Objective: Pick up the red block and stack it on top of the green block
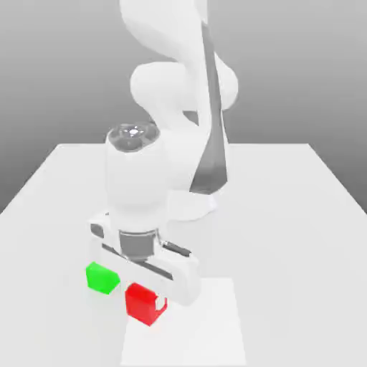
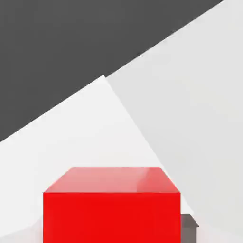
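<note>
Pale square [image 1: 193, 337], near side of scene, red block [image 1: 143, 304] at its far left part

Item, left: one green block [image 1: 102, 278], small, plain, bright, smooth-faced. Lies left of the red block and slightly farther off, apart from it, on a light grey table [image 1: 287, 244]. Nothing stacked on its top.

Item, left of centre: one two-finger gripper [image 1: 148, 304], white, pointing down, its wide housing running slantwise from far left to near right. Fingers closed in on the red block, one to either side, parted only by the block's width; block held between them.

Item, beside the last: the red block, a small plain cube. In the exterior view it overlaps the pale square; whether its underside touches the surface cannot be told. The hand view shows one face and the top, with a small dark grey piece [image 2: 189, 230], unidentified, behind one edge.

Item, centre: one robot arm [image 1: 172, 93], white with grey parts, base on the far half of the table, reaching toward the near left.
</note>
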